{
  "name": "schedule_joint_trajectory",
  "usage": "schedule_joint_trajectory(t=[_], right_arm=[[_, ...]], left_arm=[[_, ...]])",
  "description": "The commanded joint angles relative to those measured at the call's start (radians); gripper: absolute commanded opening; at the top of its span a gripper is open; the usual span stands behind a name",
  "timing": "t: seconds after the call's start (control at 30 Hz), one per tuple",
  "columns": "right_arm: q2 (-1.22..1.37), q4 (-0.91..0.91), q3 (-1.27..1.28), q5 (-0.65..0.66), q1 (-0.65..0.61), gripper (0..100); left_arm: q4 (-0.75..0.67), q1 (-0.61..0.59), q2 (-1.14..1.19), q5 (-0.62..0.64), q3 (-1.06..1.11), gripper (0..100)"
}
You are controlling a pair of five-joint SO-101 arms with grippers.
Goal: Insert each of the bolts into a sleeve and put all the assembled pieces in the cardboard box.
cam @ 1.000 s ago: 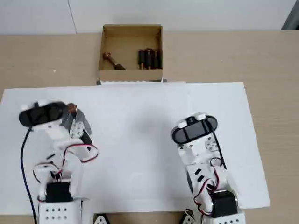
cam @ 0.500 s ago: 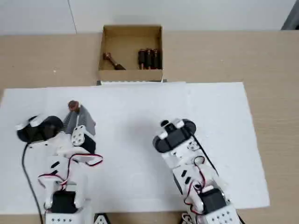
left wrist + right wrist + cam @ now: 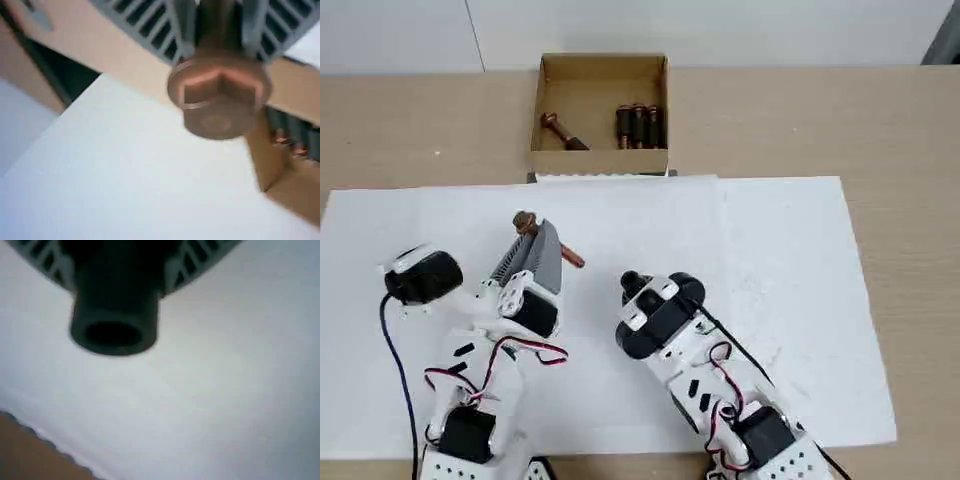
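My left gripper (image 3: 537, 238) is shut on a copper bolt (image 3: 548, 242), held over the white sheet left of centre. The bolt's hex head (image 3: 219, 95) fills the left wrist view between the grey fingers (image 3: 150, 20). Just to its right, my right gripper (image 3: 634, 287) is shut on a black sleeve (image 3: 631, 282). The sleeve's open bore (image 3: 114, 332) shows in the right wrist view, above the sheet. The cardboard box (image 3: 603, 160) stands at the back centre. It holds one assembled piece (image 3: 560, 131) on its left and several more (image 3: 640, 125) on its right.
A large white sheet (image 3: 770, 260) covers the wooden table (image 3: 900, 130) under both arms. The box's corner (image 3: 267, 155) shows beyond the bolt in the left wrist view. Red and black cables (image 3: 495, 355) hang off the arms near the front edge.
My left arm has swung right toward the centre, carrying the bolt. My right arm has swung left and nearer the front with the sleeve, so the two grippers are now closer together.
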Motion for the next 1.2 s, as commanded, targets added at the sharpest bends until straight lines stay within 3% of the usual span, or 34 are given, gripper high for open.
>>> schedule_joint_trajectory(t=[0.0,0.33,0.97,1.17], right_arm=[[-0.016,-0.028,0.014,-0.003,-0.039,0.3],[-0.016,-0.028,0.011,0.044,-0.053,0.3],[-0.016,-0.091,0.006,0.068,-0.053,0.3],[-0.016,-0.091,0.012,0.068,-0.050,0.3]], left_arm=[[-0.077,0.035,-0.015,0.009,-0.015,1],[0.055,0.183,-0.014,0.006,-0.084,1],[0.081,0.201,-0.014,-0.051,-0.002,1],[0.201,0.364,-0.014,-0.055,0.024,1]])
